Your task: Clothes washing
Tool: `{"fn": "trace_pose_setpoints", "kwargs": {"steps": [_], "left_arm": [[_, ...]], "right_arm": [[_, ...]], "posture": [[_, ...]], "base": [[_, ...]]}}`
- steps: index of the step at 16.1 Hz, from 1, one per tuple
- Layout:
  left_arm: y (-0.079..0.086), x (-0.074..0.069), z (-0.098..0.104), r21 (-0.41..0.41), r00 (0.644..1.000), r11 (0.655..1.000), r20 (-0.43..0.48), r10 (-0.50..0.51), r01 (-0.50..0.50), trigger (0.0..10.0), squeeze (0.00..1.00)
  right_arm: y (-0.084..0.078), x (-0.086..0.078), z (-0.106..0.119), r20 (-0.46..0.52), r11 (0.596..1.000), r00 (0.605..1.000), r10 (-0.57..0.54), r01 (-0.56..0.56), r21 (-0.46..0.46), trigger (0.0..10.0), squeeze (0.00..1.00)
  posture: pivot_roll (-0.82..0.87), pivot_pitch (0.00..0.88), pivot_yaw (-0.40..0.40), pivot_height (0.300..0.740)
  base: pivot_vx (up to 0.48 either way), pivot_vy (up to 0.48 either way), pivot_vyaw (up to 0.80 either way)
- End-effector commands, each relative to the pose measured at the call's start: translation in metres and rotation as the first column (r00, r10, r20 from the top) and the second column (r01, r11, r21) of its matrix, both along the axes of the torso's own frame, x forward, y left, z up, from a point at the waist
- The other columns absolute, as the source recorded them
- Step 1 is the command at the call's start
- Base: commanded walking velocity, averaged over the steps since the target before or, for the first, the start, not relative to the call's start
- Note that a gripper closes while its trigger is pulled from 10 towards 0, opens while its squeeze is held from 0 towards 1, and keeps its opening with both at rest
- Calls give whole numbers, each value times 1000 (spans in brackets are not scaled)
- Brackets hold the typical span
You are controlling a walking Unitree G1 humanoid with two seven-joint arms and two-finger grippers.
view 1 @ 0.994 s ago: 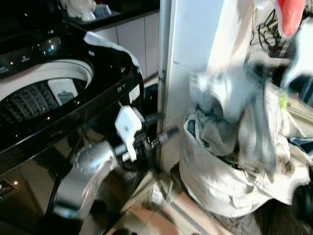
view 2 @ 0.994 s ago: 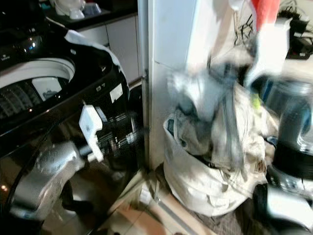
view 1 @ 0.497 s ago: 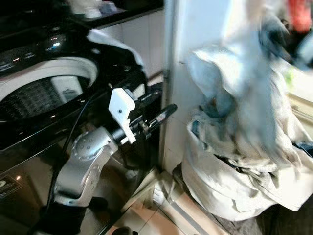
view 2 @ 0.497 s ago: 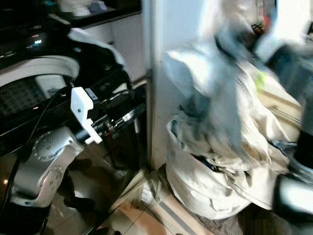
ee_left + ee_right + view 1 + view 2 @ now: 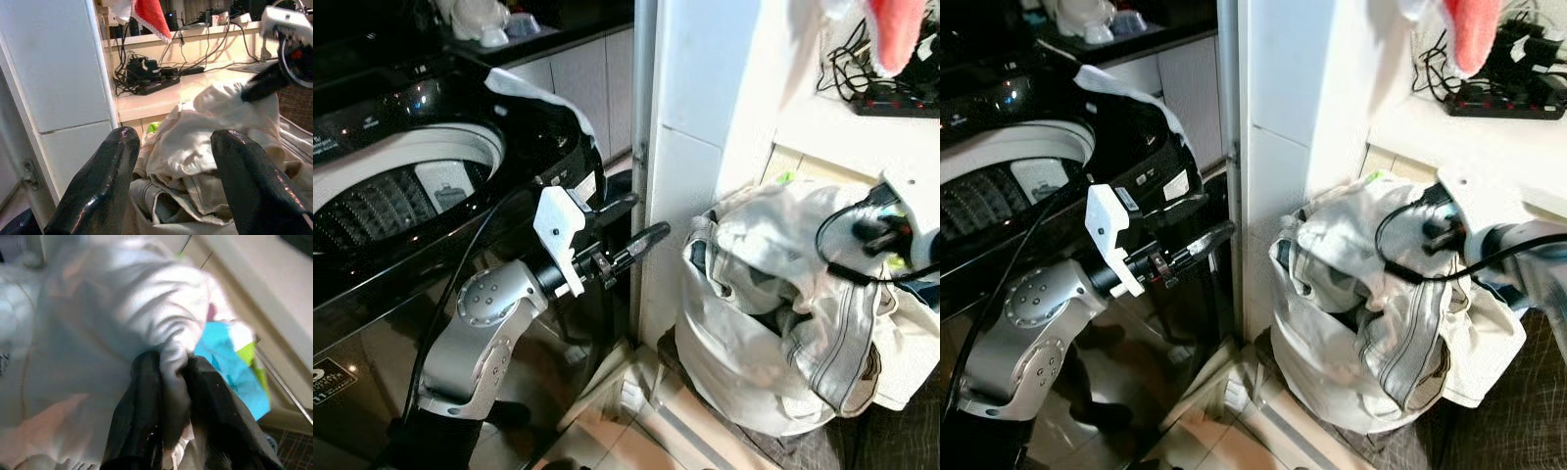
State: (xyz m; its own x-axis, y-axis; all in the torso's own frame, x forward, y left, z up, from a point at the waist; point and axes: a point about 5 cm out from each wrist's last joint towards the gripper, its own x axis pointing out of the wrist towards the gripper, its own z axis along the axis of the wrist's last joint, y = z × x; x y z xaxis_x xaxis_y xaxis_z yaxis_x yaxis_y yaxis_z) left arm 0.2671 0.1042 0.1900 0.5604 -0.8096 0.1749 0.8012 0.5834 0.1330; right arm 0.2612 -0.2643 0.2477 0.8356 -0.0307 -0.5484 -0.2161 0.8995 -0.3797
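- Laundry pile (image 5: 773, 313) lies heaped in a pale bag on the floor, just beside the white pillar (image 5: 690, 147), on the side away from the washing machine (image 5: 431, 186).
- Right gripper (image 5: 168, 377) is at the top of that pile, on its far side from the pillar, fingers pinched on a fold of white garment (image 5: 122, 323); a bright blue and green cloth (image 5: 230, 357) lies just beneath it.
- Left gripper (image 5: 631, 230) hangs between the washing machine and the pillar, fingers spread wide and holding nothing, pointed past the pillar toward the pile.
- The machine's open drum (image 5: 396, 191) lies on the opposite side of the pillar from the pile, so I judge the garment must be lifted up and carried across past the pillar, over the left gripper, to reach it.
- The right arm is the nearer to the clothes; the left is the nearer to the drum.
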Motion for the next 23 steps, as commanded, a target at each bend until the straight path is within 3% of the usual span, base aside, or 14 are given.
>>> {"fn": "trace_pose_setpoints", "kwargs": {"steps": [1, 4, 6, 8, 10, 14, 15, 20, 21, 22, 23], "left_arm": [[-1, 0, 3, 12, 1000, 1000, 6, -14, 14, 10000, 0], [-1, 0, 2, 16, 1000, 1000, 9, -12, 12, 10000, 0], [-1, -1, 1, 16, 1000, 1000, 5, -16, 15, 10000, 0], [-2, -1, 1, 15, 1000, 1000, 2, -20, 20, 10000, 0], [-5, 1, 0, 22, 999, 999, -4, -37, 38, 10000, 0], [-4, 0, -1, 33, 999, 999, -6, -38, 38, 10000, 0], [-3, -1, -2, 36, 999, 999, -7, -38, 38, 10000, 0], [-6, 0, -2, 50, 999, 997, -6, -51, 51, 10000, 0], [-6, 0, -2, 51, 999, 997, -3, -49, 50, 10000, 0], [-5, 0, -2, 58, 999, 997, 1, -46, 46, 10000, 0], [-3, -1, -2, 63, 999, 997, 0, -47, 47, 10000, 0]], "right_arm": [[-2, -1, 22, 83, 1000, 997, 2, -3, 21, 10000, 1000], [-4, -6, 60, 201, 998, 979, 31, -41, 47, 10000, 1000], [-8, -9, 70, 222, 998, 975, 23, -35, 51, 10000, 1000], [-8, -4, 67, 225, 995, 974, 5, -28, 96, 10000, 1000], [-4, 9, 49, 186, 989, 983, 1, -28, 145, 10000, 1000], [1, 22, 20, 61, 992, 998, 18, -26, 126, 10000, 965], [-3, 30, 18, 72, 991, 997, -28, 18, 132, 10000, 0], [-23, 47, 10, 91, 971, 980, -179, 161, 174, 10000, 0], [-28, 49, 8, 89, 946, 971, -223, 193, 261, 10000, 0], [-37, 51, 7, 108, 888, 947, -302, 238, 393, 10000, 0], [-49, 51, 4, 107, 792, 903, -416, 302, 530, 10000, 0]], "posture": [[-36, 0, 41, 740], [-30, 0, 34, 740], [-33, 0, 34, 740], [-44, 0, 42, 740], [-47, 0, 49, 740], [-35, 0, 37, 740], [-35, 0, 37, 740], [-26, 0, 29, 740], [-22, 0, 25, 740], [-20, 0, 25, 740], [-18, 0, 31, 740]], "base": [[0, 0, 0], [0, 0, 0], [0, 0, 0], [0, 0, 0], [0, 0, 0], [0, 0, 0], [0, 0, 0], [0, 0, 0], [0, 0, 0], [0, 0, 0], [0, 0, 0]]}}
